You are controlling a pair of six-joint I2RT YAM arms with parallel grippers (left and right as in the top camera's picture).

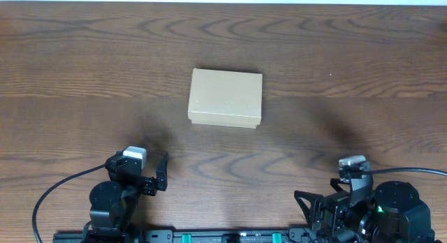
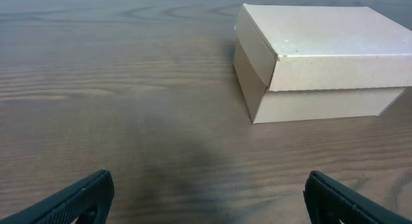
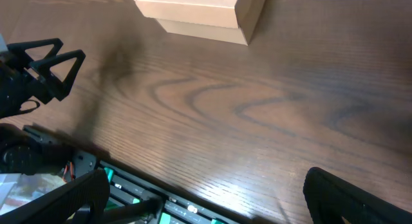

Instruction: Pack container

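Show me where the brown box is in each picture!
Overhead: the box sits near the middle of the picture, lid shut.
Left wrist: the box is at the upper right.
Right wrist: the box is at the top edge, a bit left of middle, partly cut off.
Shared landmark: the dark wooden table under it, with its wavy grain, shows in all three views.

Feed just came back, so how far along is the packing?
Done: nothing I can confirm; the box sits shut, contents hidden. In hand: nothing; left arm and right arm rest short of it, jaws open and empty. Remaining: unclear, no loose items in view.
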